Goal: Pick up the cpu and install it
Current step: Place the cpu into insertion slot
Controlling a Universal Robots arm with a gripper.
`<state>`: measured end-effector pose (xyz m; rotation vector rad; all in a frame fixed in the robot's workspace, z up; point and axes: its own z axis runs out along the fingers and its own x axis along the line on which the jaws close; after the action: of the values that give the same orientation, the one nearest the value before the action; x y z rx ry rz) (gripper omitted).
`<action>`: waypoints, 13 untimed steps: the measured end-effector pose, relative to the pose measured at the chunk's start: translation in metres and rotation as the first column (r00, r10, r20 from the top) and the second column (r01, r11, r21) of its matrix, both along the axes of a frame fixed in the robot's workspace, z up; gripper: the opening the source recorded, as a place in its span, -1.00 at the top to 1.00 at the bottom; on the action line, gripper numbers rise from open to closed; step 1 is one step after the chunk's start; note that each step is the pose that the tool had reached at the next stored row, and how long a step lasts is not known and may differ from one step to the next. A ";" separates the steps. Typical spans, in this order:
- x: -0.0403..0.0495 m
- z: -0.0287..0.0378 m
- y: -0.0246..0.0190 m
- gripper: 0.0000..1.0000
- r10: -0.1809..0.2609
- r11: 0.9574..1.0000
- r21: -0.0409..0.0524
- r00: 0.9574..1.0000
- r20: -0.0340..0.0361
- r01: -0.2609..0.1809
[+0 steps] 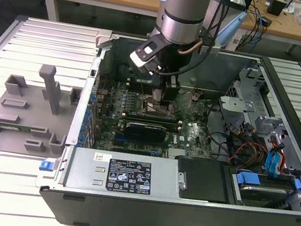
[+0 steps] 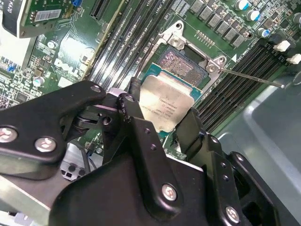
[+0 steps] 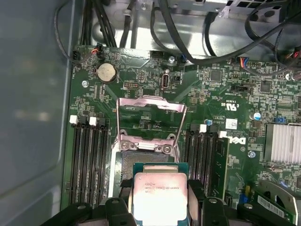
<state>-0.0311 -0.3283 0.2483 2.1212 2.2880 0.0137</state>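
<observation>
The cpu, a flat square chip with a silvery top and green rim, sits between the two black fingers of my gripper, which is shut on it. In both wrist views it hovers just over one edge of the open socket on the green motherboard. The socket's metal load plate stands raised, and its thin lever is swung out. In the exterior view my gripper reaches down into the open computer case, over the board.
Black memory slots flank the socket on both sides. Cables hang along the case wall, and a finned heat sink sits nearby. At the exterior view's left, a grey fixture tray lies outside the case; drive bays fill its right.
</observation>
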 end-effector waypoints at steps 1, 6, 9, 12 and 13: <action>0.0000 -0.0006 0.0000 -0.09 0.000 1.000 0.000 1.000 0.000 0.000; 0.0000 -0.0074 0.0001 -0.09 -0.012 1.000 0.000 1.000 0.000 0.012; 0.0000 -0.0137 0.0006 -0.09 -0.062 0.998 0.000 0.998 0.000 0.062; 0.0000 -0.0181 0.0020 -0.09 -0.065 0.998 0.000 0.998 -0.001 0.065; 0.0000 -0.0196 0.0026 -0.09 -0.065 0.998 0.000 0.998 -0.002 0.065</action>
<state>-0.0311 -0.3257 0.2287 2.1954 2.2181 0.0109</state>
